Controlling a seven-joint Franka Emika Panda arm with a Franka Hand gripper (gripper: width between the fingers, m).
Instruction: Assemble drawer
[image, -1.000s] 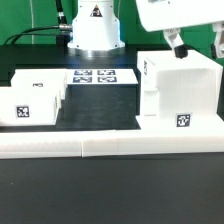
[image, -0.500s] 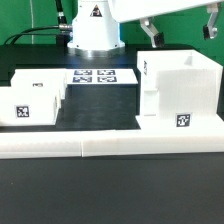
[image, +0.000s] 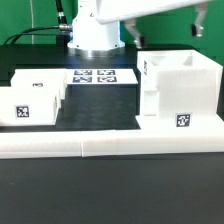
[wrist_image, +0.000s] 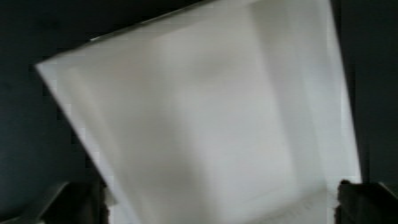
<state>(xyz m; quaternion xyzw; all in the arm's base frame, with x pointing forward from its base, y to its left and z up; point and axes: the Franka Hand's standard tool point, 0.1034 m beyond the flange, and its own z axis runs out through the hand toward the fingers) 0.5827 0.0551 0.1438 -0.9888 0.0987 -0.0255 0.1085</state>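
White plastic, blurred and featureless, filled most of the wrist view; it was probably the drawer housing (wrist_image: 205, 110), but only its long edges showed clearly, not enough to say which face. The gripper (wrist_image: 217, 205) appeared there only as two dark fingertips (wrist_image: 68, 208) at opposite corners, spread wide with nothing between them, so it was released and empty.

In the exterior view the gripper (image: 169, 37) hung above the drawer housing (image: 180, 90), not touching it. Its body and most of the arm were cut off by the top edge. The housing stood upright on the exterior view's right, open at the top, with one tag on its front face; its inside was hidden.

On the exterior view's left sat the trays (image: 30, 100), white and tagged, so close together that their number and their knobs could not be made out. Between the two groups lay the marker board (image: 105, 76), flat before the robot base (image: 95, 28). A long white bar (image: 110, 146) bordered the black table (image: 100, 110) in front. Dark cables and a green background lay behind.
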